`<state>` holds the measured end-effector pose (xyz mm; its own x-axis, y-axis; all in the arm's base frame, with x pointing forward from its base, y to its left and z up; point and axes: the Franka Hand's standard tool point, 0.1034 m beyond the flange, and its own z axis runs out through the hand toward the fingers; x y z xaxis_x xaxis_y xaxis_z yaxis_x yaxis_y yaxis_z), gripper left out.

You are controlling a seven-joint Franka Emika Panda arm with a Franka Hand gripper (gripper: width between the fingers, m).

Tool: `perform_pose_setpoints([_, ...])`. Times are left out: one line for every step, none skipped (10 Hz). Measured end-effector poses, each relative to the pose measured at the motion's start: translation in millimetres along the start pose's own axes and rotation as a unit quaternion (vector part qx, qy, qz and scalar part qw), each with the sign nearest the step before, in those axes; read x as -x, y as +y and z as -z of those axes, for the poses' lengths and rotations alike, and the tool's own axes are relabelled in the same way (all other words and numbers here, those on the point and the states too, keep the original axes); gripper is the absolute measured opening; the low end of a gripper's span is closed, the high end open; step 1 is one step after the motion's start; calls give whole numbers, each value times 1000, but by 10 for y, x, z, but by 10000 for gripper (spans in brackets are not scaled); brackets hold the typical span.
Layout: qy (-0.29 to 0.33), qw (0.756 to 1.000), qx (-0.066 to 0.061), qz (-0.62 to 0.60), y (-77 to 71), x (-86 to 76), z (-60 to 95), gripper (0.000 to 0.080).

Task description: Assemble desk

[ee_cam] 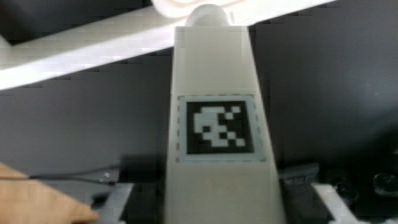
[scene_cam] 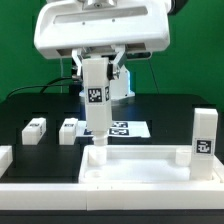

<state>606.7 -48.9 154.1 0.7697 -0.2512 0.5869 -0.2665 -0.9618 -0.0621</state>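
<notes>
The white rimmed tabletop panel (scene_cam: 150, 163) lies at the front of the black table. One tagged white leg (scene_cam: 204, 134) stands upright at its corner on the exterior view's right. My gripper (scene_cam: 97, 70) is shut on a second tagged leg (scene_cam: 98, 105) and holds it upright, its lower end in the air above the panel's corner on the exterior view's left. In the wrist view the held leg (ee_cam: 217, 120) fills the middle, its tag facing the camera, with the fingers (ee_cam: 135, 196) against both its sides and the panel's rim (ee_cam: 107, 58) beyond.
Two more tagged legs (scene_cam: 35, 130) (scene_cam: 69, 130) lie on the table at the exterior view's left. The marker board (scene_cam: 130, 128) lies flat behind the panel. A low white rail (scene_cam: 5, 157) borders the exterior view's left edge.
</notes>
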Motion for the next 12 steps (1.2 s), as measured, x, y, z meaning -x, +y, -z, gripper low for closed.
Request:
perform_pose_setpoints([-5,1000,3,2,30,39,-70,290])
perform_pose_setpoints([-3,1000,3,3,22,8,-109,290])
perform_pose_setpoints([-11,1000,0,3,-13,-8,-136,290])
perform_pose_setpoints([-15,1000,-1,3,-54,-19,-178,290])
perform_pose_setpoints([-13,1000,-2,4,-70,-47,-227,290])
perform_pose_setpoints([-11,1000,-2,4,-85,-73,-256,290])
perform_pose_setpoints([-13,1000,-2,5,-92,-56,-288,290])
perform_pose_setpoints([-16,1000,0,6,-78,-13,-321,290])
perform_pose_setpoints([-19,1000,2,6,-57,8,-335,290])
perform_pose_setpoints([-19,1000,2,5,-48,11,-331,290])
perform_pose_setpoints([-18,1000,2,5,-41,3,-323,290])
perform_pose_setpoints([-18,1000,4,6,-13,0,-319,290])
